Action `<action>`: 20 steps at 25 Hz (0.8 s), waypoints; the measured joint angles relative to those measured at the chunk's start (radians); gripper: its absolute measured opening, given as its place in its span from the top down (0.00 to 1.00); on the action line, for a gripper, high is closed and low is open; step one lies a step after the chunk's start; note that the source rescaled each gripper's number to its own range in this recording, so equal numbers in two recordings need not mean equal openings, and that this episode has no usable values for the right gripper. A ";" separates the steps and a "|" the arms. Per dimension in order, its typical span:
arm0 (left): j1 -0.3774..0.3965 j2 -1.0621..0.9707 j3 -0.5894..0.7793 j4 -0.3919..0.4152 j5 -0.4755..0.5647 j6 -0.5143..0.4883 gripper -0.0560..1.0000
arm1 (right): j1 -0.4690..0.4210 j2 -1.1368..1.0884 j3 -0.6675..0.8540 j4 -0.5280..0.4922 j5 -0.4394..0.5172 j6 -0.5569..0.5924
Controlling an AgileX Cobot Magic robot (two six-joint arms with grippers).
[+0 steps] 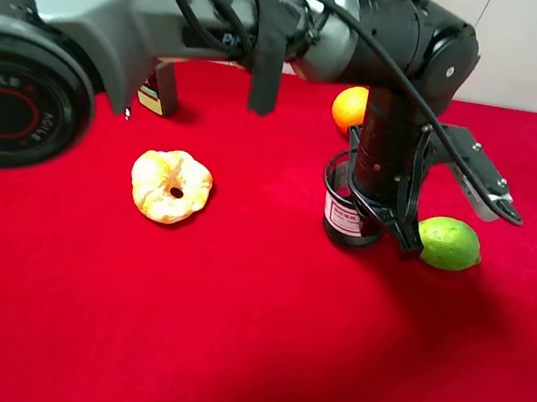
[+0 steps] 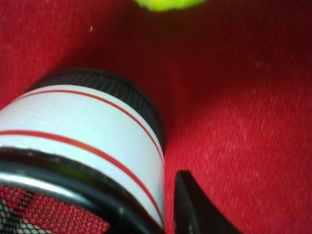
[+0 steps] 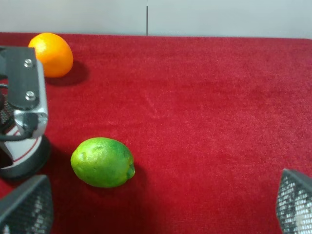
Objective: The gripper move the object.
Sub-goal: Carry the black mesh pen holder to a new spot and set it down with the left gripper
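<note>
The black wire-mesh pen cup with a white band and red print stands upright on the red cloth. My left gripper has reached across the middle and hangs over it, jaws shut on the cup's rim. In the left wrist view the cup fills the near side. One black finger sits just beside the cup with a thin strip of cloth between them; the other finger is hidden. The cup also shows in the right wrist view. My right gripper is open and empty, away from the cup.
A green lime lies just right of the cup. An orange sits behind it. A peeled citrus fruit lies to the left. A dark container is partly hidden under the left arm. The red cloth stretches forward.
</note>
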 joint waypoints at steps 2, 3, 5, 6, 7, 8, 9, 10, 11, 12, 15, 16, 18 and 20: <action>-0.007 0.010 -0.001 0.000 -0.016 0.001 0.95 | 0.000 0.000 0.000 0.000 0.000 0.000; -0.009 0.016 -0.001 0.000 -0.016 0.001 0.95 | 0.000 0.000 0.000 0.000 0.000 0.000; -0.014 0.020 -0.001 0.001 -0.017 0.002 0.94 | 0.000 0.000 0.000 0.000 0.000 0.000; -0.015 0.020 -0.001 0.001 -0.017 0.002 0.93 | 0.000 0.000 0.000 0.000 0.000 0.000; -0.015 0.020 -0.001 0.001 -0.019 0.003 0.91 | 0.000 0.000 0.000 0.000 0.000 0.000; -0.015 0.020 -0.001 0.000 -0.019 0.004 0.86 | 0.000 0.000 0.000 0.000 0.000 0.000; -0.015 0.020 -0.001 0.000 -0.019 0.004 0.82 | 0.000 0.000 0.000 0.000 0.000 0.000; -0.015 0.020 -0.001 0.000 -0.019 0.004 0.76 | 0.000 0.000 0.000 0.000 0.000 0.000; -0.015 0.020 -0.001 0.000 -0.019 0.004 0.71 | 0.000 0.000 0.000 0.000 0.000 0.000; -0.015 0.020 -0.001 0.002 -0.019 0.004 0.64 | 0.000 0.000 0.000 0.000 0.000 0.000; -0.015 0.020 -0.001 0.010 -0.019 0.004 0.50 | 0.000 0.000 0.000 0.000 0.000 0.000; -0.015 0.019 -0.013 0.020 -0.010 0.004 0.45 | 0.000 0.000 0.000 0.000 0.000 0.000; -0.015 0.019 -0.036 0.024 0.009 0.004 0.43 | 0.000 0.000 0.000 0.000 0.000 0.000; -0.015 0.019 -0.073 0.031 0.036 0.004 0.42 | 0.000 0.000 0.000 0.000 0.000 0.000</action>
